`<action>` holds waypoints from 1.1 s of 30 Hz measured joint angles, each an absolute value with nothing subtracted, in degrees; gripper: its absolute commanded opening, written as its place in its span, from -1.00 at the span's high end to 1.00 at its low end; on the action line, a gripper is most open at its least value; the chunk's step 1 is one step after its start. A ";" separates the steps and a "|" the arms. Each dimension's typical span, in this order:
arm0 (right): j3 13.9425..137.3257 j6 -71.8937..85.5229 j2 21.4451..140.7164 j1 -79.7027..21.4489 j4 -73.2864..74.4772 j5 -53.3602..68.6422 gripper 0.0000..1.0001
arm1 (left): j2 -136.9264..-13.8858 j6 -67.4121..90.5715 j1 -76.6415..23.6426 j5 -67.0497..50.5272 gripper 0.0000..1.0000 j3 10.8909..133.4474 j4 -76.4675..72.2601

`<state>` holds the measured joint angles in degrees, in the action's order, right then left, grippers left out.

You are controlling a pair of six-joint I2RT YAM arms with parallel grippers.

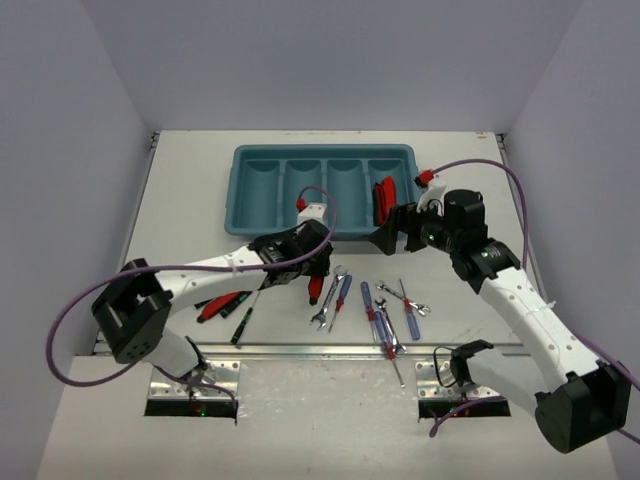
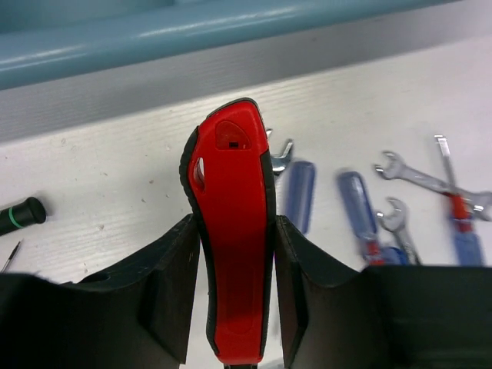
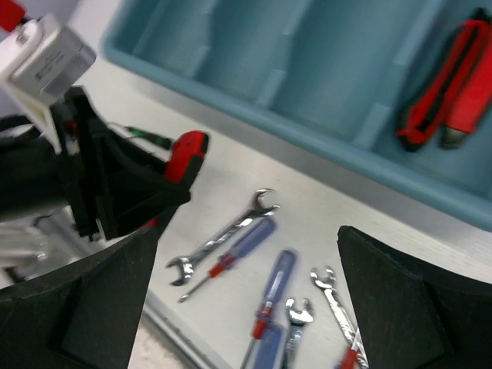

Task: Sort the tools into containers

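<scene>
The left gripper [image 1: 308, 268] pinches a red-and-black utility knife by its body, jaws closed narrowly against both its sides, just in front of the teal tray [image 1: 325, 150]. The right gripper [image 3: 246, 307] hangs with jaws spread wide, holding nothing, above wrenches [image 3: 223, 234] and blue-handled screwdrivers [image 3: 273, 296] on the table. Two more utility knives lie in the tray's rightmost compartment.
</scene>
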<state>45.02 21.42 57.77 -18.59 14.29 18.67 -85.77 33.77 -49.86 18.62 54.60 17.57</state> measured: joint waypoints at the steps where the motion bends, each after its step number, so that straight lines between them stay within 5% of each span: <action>1: 43.16 22.59 55.74 -18.59 12.68 21.38 -0.88 | -83.47 34.17 -49.93 18.36 1.00 54.19 17.40; 7: 35.34 30.98 50.77 -21.19 1.37 32.35 -0.74 | -73.17 38.19 -49.95 19.78 1.00 53.23 14.32; 14: 34.01 33.93 56.06 -32.37 -6.72 29.84 -0.46 | -69.06 45.25 -49.95 20.45 1.00 52.64 7.82; 16: 34.09 34.63 58.64 -33.57 -8.71 28.86 -0.27 | -69.10 46.64 -49.96 20.24 1.00 52.66 6.66; 22: 34.18 36.94 63.44 -34.39 -13.24 26.76 0.77 | -69.10 49.04 -49.95 19.43 1.00 52.65 5.10; 24: 34.31 37.61 64.31 -34.54 -14.70 26.51 0.94 | -69.11 49.30 -49.95 19.36 0.99 52.64 4.65; 27: 34.83 37.95 65.07 -34.74 -15.39 25.70 1.00 | -69.14 49.39 -49.80 19.92 0.64 52.64 4.41; 30: 35.41 37.98 65.51 -34.95 -15.19 25.01 1.00 | -69.20 49.28 -49.80 20.52 -0.99 52.65 4.15; 33: 36.47 37.81 65.88 -35.03 -13.77 22.19 1.00 | -69.30 48.62 -49.96 21.02 -1.00 53.41 4.90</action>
